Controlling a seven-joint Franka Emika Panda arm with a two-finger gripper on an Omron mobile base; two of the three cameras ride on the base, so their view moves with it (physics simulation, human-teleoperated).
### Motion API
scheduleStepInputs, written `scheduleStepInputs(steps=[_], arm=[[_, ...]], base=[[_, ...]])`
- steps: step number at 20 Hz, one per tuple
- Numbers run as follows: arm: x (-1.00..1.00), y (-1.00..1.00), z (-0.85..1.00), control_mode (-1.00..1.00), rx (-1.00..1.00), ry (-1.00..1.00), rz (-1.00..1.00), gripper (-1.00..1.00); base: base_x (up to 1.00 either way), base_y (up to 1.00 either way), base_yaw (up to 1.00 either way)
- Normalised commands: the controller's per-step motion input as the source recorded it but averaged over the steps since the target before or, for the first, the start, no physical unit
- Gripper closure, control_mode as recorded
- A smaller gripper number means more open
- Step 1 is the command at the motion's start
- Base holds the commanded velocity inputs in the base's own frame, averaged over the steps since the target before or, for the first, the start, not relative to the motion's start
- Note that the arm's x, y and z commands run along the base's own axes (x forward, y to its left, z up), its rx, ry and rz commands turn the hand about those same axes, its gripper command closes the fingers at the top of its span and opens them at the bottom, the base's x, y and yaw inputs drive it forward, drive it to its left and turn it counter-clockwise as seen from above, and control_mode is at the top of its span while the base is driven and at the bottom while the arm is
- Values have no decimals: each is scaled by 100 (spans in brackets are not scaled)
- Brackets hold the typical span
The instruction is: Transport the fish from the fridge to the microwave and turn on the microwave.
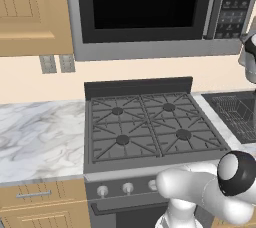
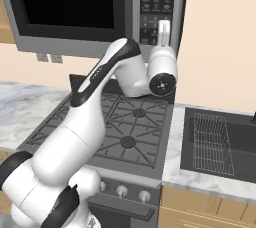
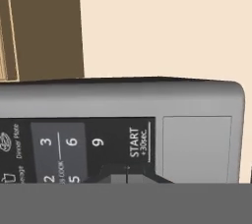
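Gripper (image 2: 164,28) pressing toward microwave (image 1: 150,47) button panel (image 2: 157,2), jaws pinched shut, holding nothing.
Microwave hanging over the stove (image 1: 150,132), wide silver-grey body, black window door looking closed, so the fish is likely sitting inside, though I'm not seeing it. Fingertips (image 3: 125,175) are hovering just below START (image 3: 139,143), next to 9. Risk: tips are drifting sideways onto a digit key, or glancing off without pressing, leaving the microwave not running.

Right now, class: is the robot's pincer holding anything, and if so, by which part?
Nothing is held. The pincer is shut and empty, its tips raised against the microwave button panel, near the START key.
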Motion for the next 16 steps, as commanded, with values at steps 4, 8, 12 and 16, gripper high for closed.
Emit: scheduleStepInputs(steps=[4,8,12,16], arm=[[27,-1,-3,-100,3,0,0,100],[25,-5,-6,-100,3,0,0,100],[26,-9,-7,-100,4,0,0,100],[28,-12,-9,-100,5,0,0,100]], base=[[0,0,0],[0,0,0],[0,0,0],[0,0,0]])
